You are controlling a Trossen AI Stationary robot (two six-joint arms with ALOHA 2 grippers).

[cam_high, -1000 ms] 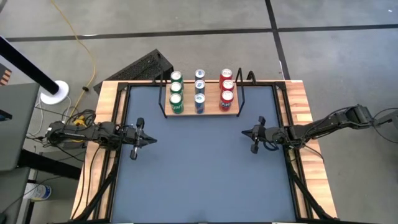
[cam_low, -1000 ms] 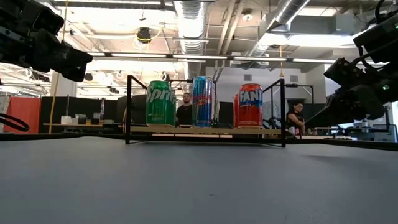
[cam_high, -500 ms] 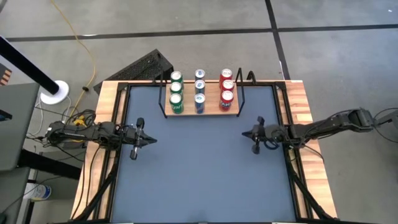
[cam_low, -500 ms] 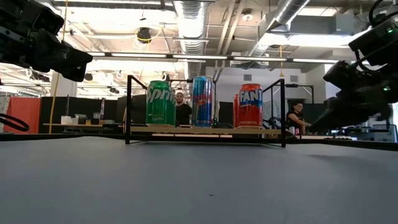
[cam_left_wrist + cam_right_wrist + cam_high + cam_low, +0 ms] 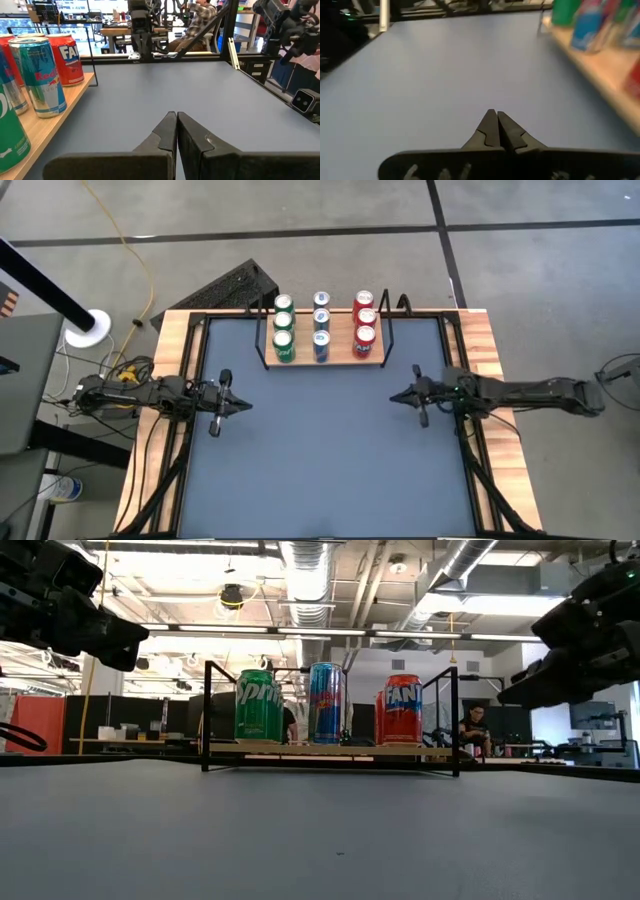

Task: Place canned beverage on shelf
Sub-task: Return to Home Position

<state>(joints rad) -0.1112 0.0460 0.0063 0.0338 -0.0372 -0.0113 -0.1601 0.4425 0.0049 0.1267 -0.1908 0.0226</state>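
At 9 o'clock on the table (image 5: pixel 320 470), the left gripper (image 5: pixel 245 406), pointing toward 3 o'clock, hung above the dark surface and touching nothing. Fully closed: both fingers (image 5: pixel 165 132) pressed flat together along their length, no gap, nothing between them. At 3 o'clock, the right gripper (image 5: pixel 392 396), pointing back toward 9 o'clock, likewise raised clear of the tabletop in the low view. Closed too, fingers (image 5: pixel 488 126) meeting tip to tip, empty. Well apart from each other, with bare table between. At 12 o'clock, close to the far edge, the shelf (image 5: pixel 341 340): a light-wood board with black wire frames at its 9 and 3 o'clock ends. On it 9 upright cans in 3 lines of 3, each line running from 12 to 6 o'clock: green cans (image 5: pixel 283 327) on the 9 o'clock side, blue cans (image 5: pixel 321 322) in the middle, red cans (image 5: pixel 364 318) on the 3 o'clock side. From table height, only the front 3 in plain sight, a Sprite, a blue can and a Fanta, side by side with gaps between. Both grippers well away from the shelf, toward 6 o'clock of it. Beyond the table, a seated person (image 5: pixel 474 730) in the room.
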